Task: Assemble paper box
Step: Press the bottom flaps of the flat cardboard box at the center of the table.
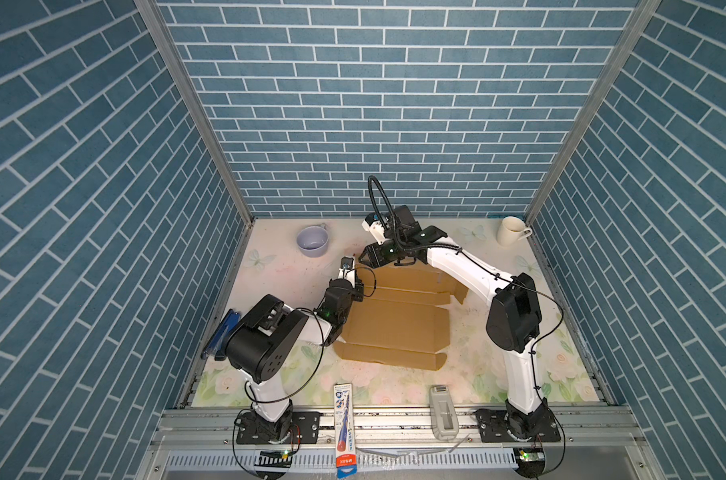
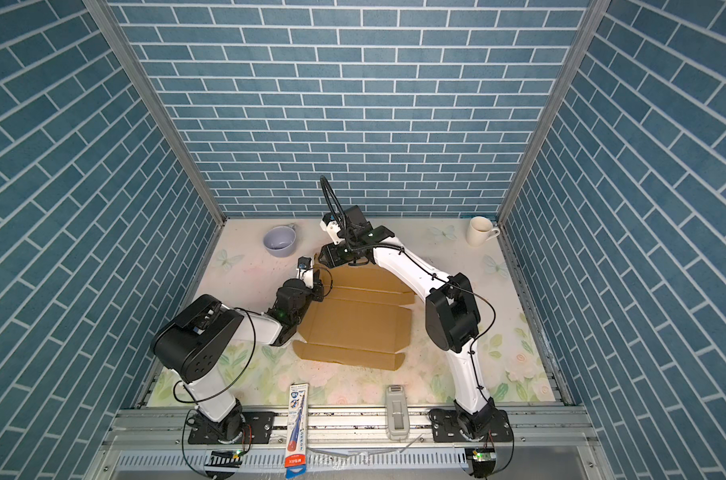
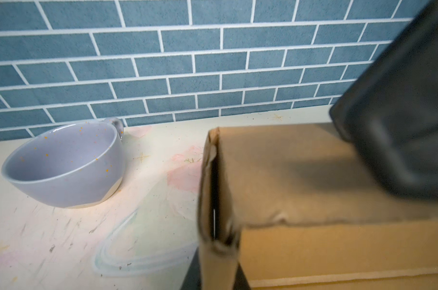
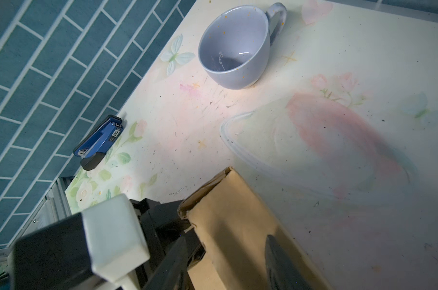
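While my left gripper [image 3: 214,276] pinches the raised corner of the plain brown cardboard paper box [image 1: 394,324], my right gripper [image 4: 228,263] straddles the same folded wall right beside it; I cannot tell whether it clamps. The rest of the sheet lies flat toward my bases and to the right.

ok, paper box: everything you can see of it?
The paper box is a plain brown die-cut cardboard sheet with creases and end tabs, lying mostly flat on the table. Its far left corner is folded up into a doubled wall. The left tool straddles that wall's end; the right tool reaches over its top. Grip unclear.
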Tool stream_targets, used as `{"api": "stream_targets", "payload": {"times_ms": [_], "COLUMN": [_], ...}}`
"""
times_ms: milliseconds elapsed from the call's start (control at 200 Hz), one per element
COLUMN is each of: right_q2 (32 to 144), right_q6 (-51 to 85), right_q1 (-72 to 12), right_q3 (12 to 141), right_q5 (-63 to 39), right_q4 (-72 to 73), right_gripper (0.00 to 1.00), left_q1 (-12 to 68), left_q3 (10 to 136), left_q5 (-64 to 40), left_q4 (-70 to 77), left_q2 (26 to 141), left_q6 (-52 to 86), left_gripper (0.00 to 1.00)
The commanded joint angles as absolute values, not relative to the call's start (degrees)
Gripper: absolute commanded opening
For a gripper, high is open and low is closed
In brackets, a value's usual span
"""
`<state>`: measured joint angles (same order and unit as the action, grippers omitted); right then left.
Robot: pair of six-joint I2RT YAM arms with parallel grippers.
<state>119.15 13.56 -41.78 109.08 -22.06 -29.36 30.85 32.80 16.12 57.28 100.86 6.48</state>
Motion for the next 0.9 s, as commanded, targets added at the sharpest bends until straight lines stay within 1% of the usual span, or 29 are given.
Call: {"api": "stream_targets", "payload": {"times_ms": [0,85,410,525,745,895], "right_q2": [115.3,113.4,108.8,107.7,105.2,102.5], "right_q6": [16.1,16.6,18.4,19.1,20.6,22.4], "right_q1": [-40.8,-40.0,-38.2,-37.6,-36.3,-35.0], "right_q3": [105.2,103.6,98.3,97.3,96.1,94.0], "right_q5": [-21.8,-21.6,-20.4,-20.2,-19.2,-17.7], "right_q4": [-27.3,-26.3,-23.3,-22.5,-21.2,-20.2], "right_gripper": [0.52,0.52,0.52,0.52,0.53,0.54], "left_q1": [31.1,31.2,31.6,31.8,32.4,33.0], "left_q3": [30.8,30.2,30.1,29.1,26.5,25.4], "left_q5": [17.8,18.3,18.0,18.4,18.8,18.5], "left_q4": [57.0,58.2,57.7,58.4,59.2,55.7], "left_q2": [100.8,100.9,100.6,99.7,95.0,89.8], "left_q6": [7.1,7.7,8.1,8.6,9.2,9.8], "left_gripper": [0.29,0.34,0.37,0.39,0.43,0.45]}}
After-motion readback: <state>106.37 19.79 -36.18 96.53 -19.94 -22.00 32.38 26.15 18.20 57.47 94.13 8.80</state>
